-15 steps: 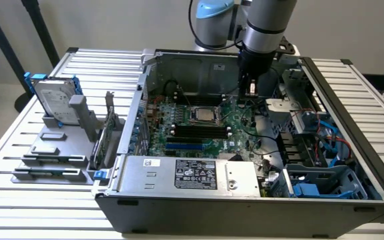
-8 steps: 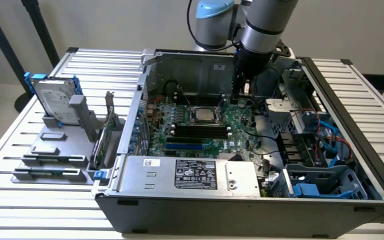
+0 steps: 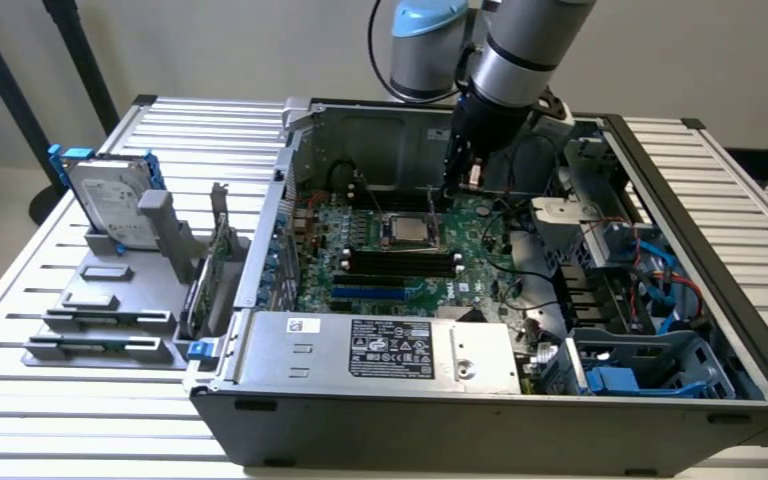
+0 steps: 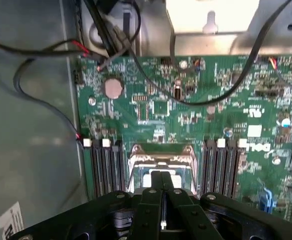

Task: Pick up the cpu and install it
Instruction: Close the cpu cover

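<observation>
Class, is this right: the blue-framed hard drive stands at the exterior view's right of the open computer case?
Wrong side. The exterior view shows the blue-framed hard drive standing at that view's left of the open computer case, not its right.

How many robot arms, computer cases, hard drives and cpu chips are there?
Silver and blue robot arm: 1
Open grey metal computer case: 1
Silver hard drive in a blue frame: 1
Small square silver cpu: 1
Total: 4

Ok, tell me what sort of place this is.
Probably a robotics lab bench for computer assembly: an open grey metal desktop case with a green motherboard on a white slatted metal table, beside a grey parts rack.
</observation>
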Robot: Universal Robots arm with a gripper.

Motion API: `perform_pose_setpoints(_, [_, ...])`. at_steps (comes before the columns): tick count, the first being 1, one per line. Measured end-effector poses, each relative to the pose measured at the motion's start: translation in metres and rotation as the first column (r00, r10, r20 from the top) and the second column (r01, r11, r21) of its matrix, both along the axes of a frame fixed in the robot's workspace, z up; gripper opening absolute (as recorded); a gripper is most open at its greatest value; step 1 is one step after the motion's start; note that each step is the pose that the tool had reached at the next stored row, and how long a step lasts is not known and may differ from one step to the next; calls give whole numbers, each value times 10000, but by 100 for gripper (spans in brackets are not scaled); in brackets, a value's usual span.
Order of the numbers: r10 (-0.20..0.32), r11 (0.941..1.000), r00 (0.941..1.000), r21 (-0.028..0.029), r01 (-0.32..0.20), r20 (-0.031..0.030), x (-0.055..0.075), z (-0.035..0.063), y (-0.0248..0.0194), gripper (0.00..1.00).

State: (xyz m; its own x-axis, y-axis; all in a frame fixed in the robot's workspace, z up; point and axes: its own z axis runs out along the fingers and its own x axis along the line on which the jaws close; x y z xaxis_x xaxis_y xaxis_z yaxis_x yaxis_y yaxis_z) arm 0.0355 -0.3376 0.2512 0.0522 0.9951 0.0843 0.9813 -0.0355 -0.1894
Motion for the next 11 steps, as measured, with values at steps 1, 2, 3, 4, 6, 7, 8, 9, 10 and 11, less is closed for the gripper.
perform_pose_setpoints(1, [0, 10000, 10000, 0, 0, -83, -24, -3, 0, 11])
perform_pose_setpoints(2, [-1, 10000, 9999, 0, 1, -160, -48, -6, -1, 11])
perform_pose_setpoints(3, [0, 10000, 9997, 0, 0, -236, -71, -10, -1, 11])
perform_pose_setpoints(4, [0, 10000, 9995, 0, 0, -308, -94, -13, -1, 11])
perform_pose_setpoints(6, [0, 10000, 9989, 0, 0, -459, -141, -19, -2, 11])
perform_pose_setpoints(7, [0, 10000, 9986, -1, 0, -537, -165, -22, -3, 11])
perform_pose_setpoints(8, [-1, 10000, 9982, -1, 1, -604, -186, -25, -3, 11])
perform_pose_setpoints(9, [0, 10000, 9977, -1, 0, -683, -211, -29, -4, 11])
perform_pose_setpoints(10, [0, 10000, 9972, -1, 0, -753, -232, -32, -4, 11])
perform_pose_setpoints(11, [1, 10000, 9966, 1, -1, -825, -255, -36, -4, 11])
